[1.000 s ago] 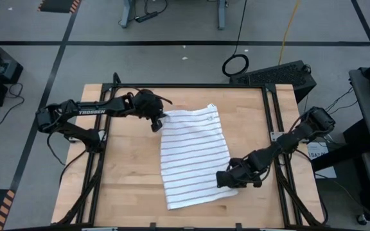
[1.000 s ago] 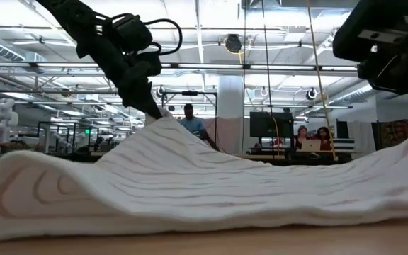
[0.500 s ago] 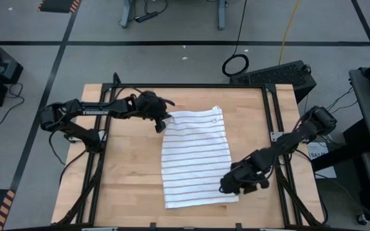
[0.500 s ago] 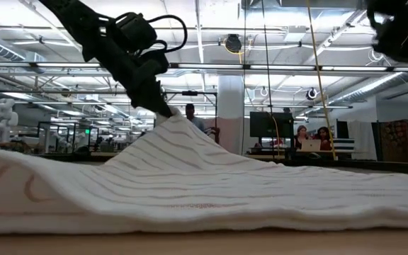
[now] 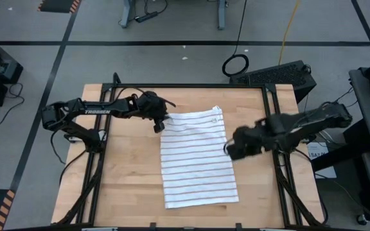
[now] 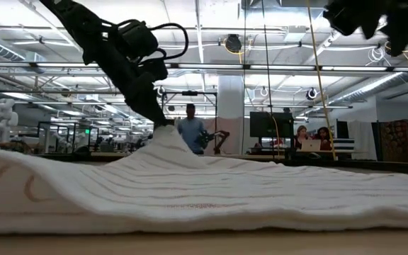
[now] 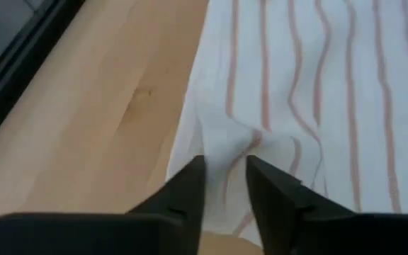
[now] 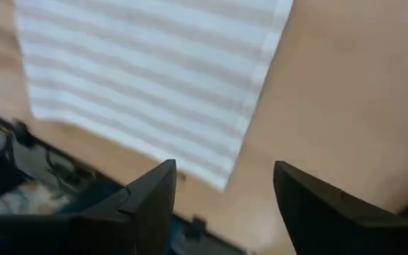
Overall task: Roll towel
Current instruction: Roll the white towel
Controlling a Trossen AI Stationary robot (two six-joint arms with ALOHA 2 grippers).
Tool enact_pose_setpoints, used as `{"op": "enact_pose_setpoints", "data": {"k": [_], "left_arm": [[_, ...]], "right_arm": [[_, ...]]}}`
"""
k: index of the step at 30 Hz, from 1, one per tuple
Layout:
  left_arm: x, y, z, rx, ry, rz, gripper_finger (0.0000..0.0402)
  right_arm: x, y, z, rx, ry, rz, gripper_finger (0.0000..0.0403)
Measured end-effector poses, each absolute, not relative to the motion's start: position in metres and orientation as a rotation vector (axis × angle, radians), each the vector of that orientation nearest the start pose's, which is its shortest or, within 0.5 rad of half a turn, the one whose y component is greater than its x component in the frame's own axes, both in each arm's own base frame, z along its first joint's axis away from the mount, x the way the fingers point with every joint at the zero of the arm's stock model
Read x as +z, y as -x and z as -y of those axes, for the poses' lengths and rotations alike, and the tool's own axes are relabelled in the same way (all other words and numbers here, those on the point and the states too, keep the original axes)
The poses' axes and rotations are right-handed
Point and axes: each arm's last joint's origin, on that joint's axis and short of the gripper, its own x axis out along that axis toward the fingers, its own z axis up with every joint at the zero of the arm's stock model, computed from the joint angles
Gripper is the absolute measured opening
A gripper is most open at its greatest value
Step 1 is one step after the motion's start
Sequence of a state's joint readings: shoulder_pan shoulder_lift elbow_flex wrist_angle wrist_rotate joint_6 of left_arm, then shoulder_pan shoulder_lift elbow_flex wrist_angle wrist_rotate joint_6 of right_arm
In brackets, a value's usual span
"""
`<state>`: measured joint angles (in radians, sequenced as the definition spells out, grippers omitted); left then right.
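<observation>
The thin white cloth towel with narrow dark stripes (image 5: 196,159) lies spread out in the middle of the light wooden table (image 5: 127,173) in the high view. It is mostly flat, with a small white tag (image 5: 214,117) at its upper right corner. The left gripper (image 5: 160,126) is at the towel's upper left corner, its jaws narrow with a pinched-up fold of cloth between them. The right gripper (image 5: 236,144) sits just beside the towel's right edge, jaws wide and holding nothing

Grey floor (image 5: 172,61) with dark tape lines around my wooden counter (image 5: 127,179). Beyond it: a white pillar (image 6: 230,113), ceiling strip lights (image 6: 377,85), a monitor (image 6: 270,124), seated people (image 6: 310,138).
</observation>
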<state>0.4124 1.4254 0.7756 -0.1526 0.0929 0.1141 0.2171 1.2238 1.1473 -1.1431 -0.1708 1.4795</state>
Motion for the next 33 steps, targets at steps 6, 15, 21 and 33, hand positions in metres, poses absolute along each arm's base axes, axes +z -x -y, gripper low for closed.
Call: {"op": "enact_pose_setpoints", "data": {"k": [6, 15, 21, 33], "left_arm": [[0.196, -0.240, -0.110, 0.282, 0.197, -1.086, 0.0171], [0.177, -0.236, -0.123, 0.300, 0.119, -1.130, 0.0174], [0.173, -0.247, -0.131, 0.255, -0.002, -1.062, 0.0129], [0.160, -0.253, -0.133, 0.242, -0.029, -1.123, 0.0011]], "right_arm": [[0.311, -0.202, -0.016, -0.624, -1.189, -1.109, 0.0218], [0.310, -0.213, 0.015, -0.585, -1.105, -1.030, 0.0204], [0.311, -0.215, 0.027, -0.575, -1.085, -0.979, 0.0194], [0.312, -0.215, 0.036, -0.575, -1.046, -0.958, 0.0180]]}}
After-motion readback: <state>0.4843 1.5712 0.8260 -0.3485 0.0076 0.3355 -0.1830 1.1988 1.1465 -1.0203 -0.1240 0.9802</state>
